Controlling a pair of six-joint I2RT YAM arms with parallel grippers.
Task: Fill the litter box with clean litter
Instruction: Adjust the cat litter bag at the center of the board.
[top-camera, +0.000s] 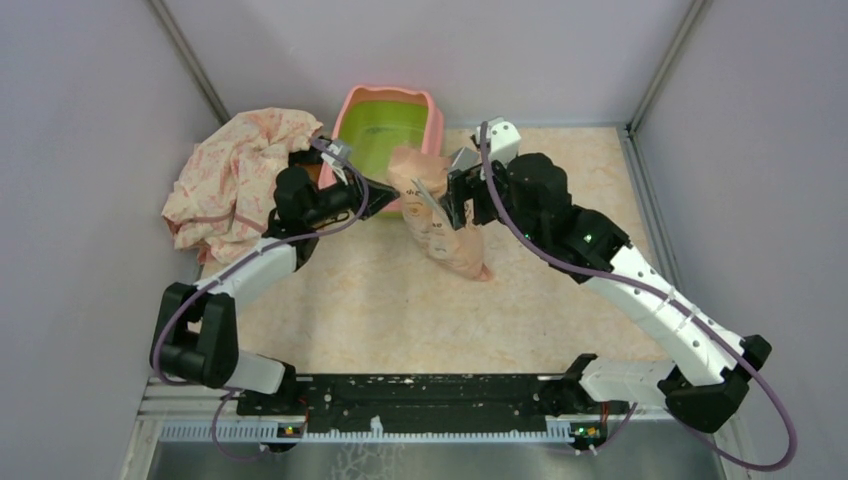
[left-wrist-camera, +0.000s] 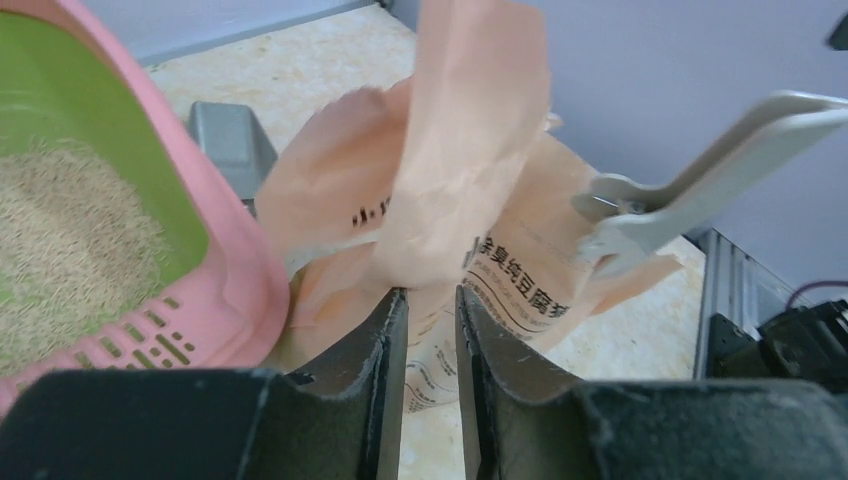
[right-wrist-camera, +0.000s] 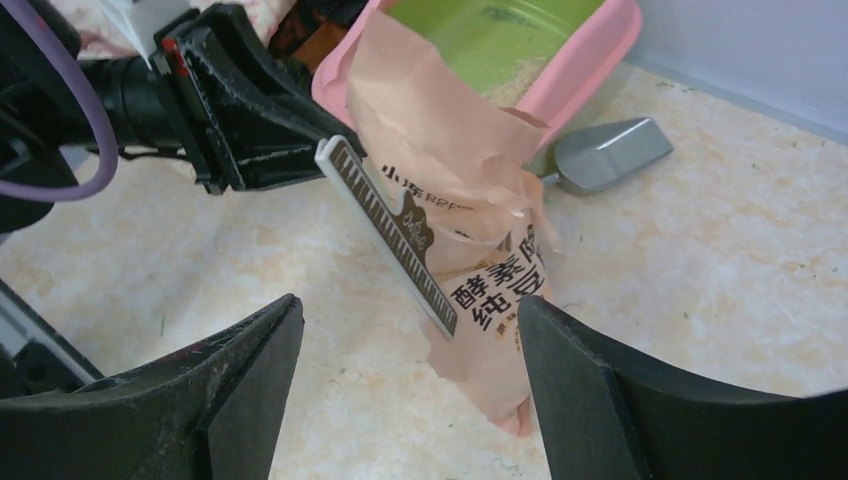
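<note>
1. the counter (top-camera: 400, 300) is pale mottled stone, with both arms reaching away from you toward its far end.
2. a crumpled pink floral cloth (top-camera: 235, 175) is heaped at the far left, just beside the litter box.
3. the litter box (top-camera: 385, 94) sits at the far middle of the counter, pink rim outside and lime-green inside.
4. the peach bag (top-camera: 445, 235) is on the counter just in front of the box, between your two claws, its torn top leaning at the box's near rim.
5. your right claw (right-wrist-camera: 407, 305) hangs above the bag with its jaws spread wide and nothing between them.
6. your left claw (left-wrist-camera: 432, 292) points at the bag's upper flap. its jaws stand only a narrow slit apart. the paper is right at the tips, but you cannot tell whether it touches them.
7. the silver scoop (right-wrist-camera: 610, 152) lies on the counter just beside the box's outer wall, behind the bag.
8. a pale clip (right-wrist-camera: 395, 235) slants across the bag's printed front.
9. the clean litter (left-wrist-camera: 70, 240), fine tan granules, lies in a patch on the box's green floor.
</note>
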